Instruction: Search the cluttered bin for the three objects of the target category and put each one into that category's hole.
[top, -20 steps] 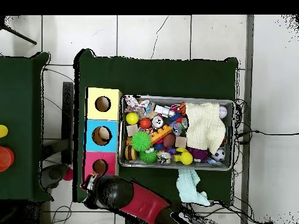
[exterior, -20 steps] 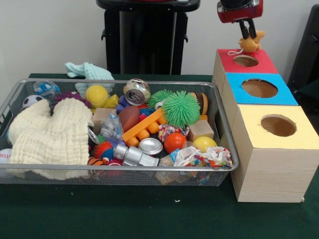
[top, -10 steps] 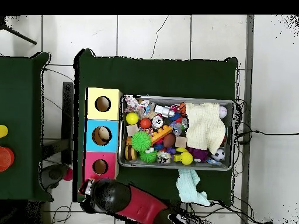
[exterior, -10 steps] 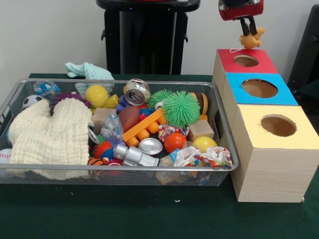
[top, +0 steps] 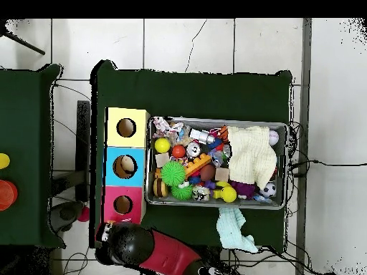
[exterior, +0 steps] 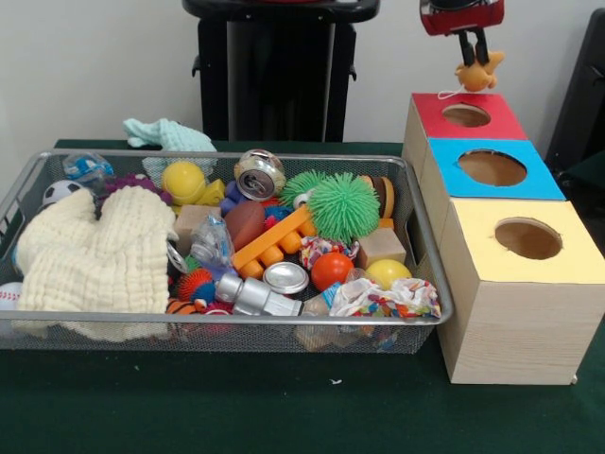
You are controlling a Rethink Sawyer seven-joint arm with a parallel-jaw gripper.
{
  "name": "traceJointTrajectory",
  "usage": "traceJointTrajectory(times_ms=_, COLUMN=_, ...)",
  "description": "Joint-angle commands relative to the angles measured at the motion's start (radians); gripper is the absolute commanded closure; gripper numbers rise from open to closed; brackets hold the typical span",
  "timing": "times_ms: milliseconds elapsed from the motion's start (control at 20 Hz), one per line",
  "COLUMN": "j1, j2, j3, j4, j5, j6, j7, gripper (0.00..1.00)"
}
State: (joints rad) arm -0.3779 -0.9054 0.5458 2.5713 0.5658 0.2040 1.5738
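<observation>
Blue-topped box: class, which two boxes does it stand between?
In the front view the blue-topped box stands between the red-topped box and the yellow-topped box, touching both.

Red arm [top: 168, 254] with a rounded black joint and black-fingered tool [exterior: 470, 49].

We see our tool [exterior: 470, 49] at the top of the front view, its red housing cut by the edge, black fingers [exterior: 465, 44] pointing down and pinched together (something small hangs between them). From overhead our red-and-black arm [top: 154, 248] lies low.
</observation>
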Motion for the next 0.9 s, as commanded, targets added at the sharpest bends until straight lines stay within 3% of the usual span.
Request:
traceJointTrajectory(times_ms=50, j1=0.005, j2=0.001, j3=-0.073, j4=-0.138, j5=-0.008, j6=0.019, j7=0.178, gripper=1.00)
traceJointTrajectory(times_ms=500, j1=0.008, j2=-0.033, j3=-0.085, j4=-0.150, j5=-0.013, j6=0.040, j7=0.178, gripper=1.00)
traceJointTrajectory(times_ms=900, j1=-0.014, j2=-0.045, j3=-0.049, j4=-0.135, j5=-0.002, j6=0.018, j7=0.187, gripper=1.00)
